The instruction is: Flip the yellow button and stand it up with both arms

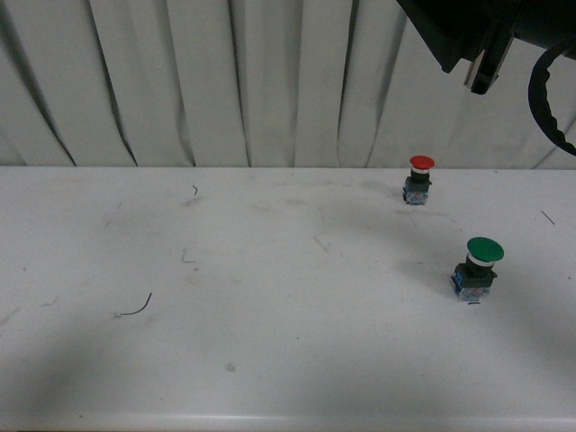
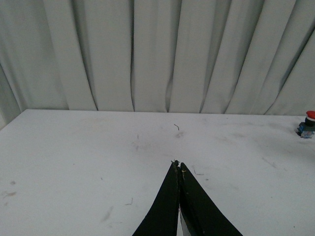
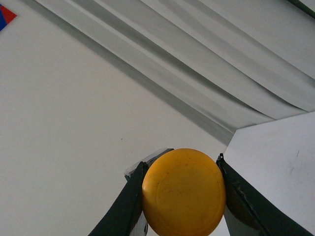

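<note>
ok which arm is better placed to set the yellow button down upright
Right. Its tool is shut on the yellow button, the cap between its fingers, raised above the table. The left tool is shut, holding nothing, and its wrist view shows no yellow button.

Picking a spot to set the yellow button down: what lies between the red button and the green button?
Nothing: in the front view, the table between the red button and green button is bare.
</note>
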`<action>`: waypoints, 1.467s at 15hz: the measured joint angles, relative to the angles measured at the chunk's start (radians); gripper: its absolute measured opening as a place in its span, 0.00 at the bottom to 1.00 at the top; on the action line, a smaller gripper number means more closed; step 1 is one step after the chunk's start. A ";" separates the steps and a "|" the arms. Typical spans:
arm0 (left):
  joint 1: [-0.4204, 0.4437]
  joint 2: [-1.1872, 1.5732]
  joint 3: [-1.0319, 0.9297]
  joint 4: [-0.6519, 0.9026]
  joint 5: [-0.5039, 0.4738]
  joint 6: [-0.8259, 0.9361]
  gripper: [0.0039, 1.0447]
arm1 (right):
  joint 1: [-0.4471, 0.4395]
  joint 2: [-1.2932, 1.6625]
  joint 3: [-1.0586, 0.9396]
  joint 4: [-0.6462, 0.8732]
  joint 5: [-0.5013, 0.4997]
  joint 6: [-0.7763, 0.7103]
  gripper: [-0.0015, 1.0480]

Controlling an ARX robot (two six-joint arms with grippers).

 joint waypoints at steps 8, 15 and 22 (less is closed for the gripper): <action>-0.003 -0.197 -0.054 -0.121 0.000 0.000 0.01 | 0.006 -0.001 -0.002 -0.001 -0.004 -0.017 0.35; -0.003 -0.492 -0.053 -0.426 0.000 0.000 0.01 | 0.007 -0.001 -0.003 -0.001 -0.005 -0.021 0.35; -0.003 -0.489 -0.053 -0.433 0.000 0.000 0.22 | -0.027 -0.071 0.006 -0.105 0.027 -0.312 0.35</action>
